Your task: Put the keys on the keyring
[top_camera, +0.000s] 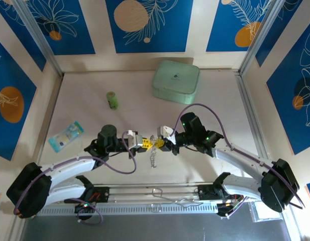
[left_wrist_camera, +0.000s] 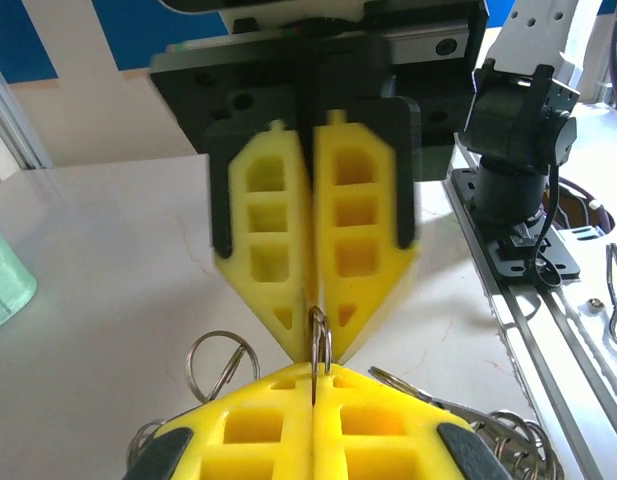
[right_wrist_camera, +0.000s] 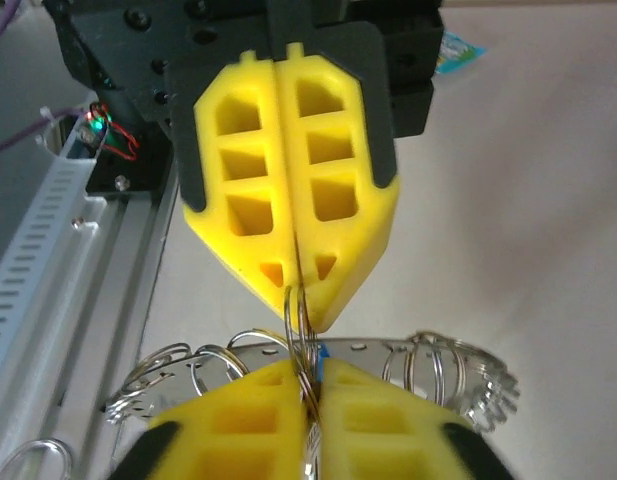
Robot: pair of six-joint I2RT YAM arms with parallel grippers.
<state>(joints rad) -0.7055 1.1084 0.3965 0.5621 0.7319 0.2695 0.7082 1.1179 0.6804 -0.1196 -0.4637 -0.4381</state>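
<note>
My two grippers meet tip to tip over the middle of the table, the left gripper (top_camera: 144, 143) (left_wrist_camera: 315, 375) and the right gripper (top_camera: 158, 143) (right_wrist_camera: 308, 375), both shut. One small split ring (left_wrist_camera: 320, 338) (right_wrist_camera: 301, 325) is pinched between both pairs of yellow fingers. It belongs to the keyring (right_wrist_camera: 418, 352), a flat silvery band with holes (top_camera: 153, 156) that carries several small rings and hangs below the fingers. A blue sliver (right_wrist_camera: 322, 351) shows beside the right fingers. I cannot tell the keys apart from the bunched metal.
A mint-green rounded case (top_camera: 176, 80) stands at the back, a green cylinder (top_camera: 112, 100) to its left, and a blue-white packet (top_camera: 66, 135) at the left. The arms' base rail (top_camera: 155, 193) runs along the near edge, with loose wire rings on it.
</note>
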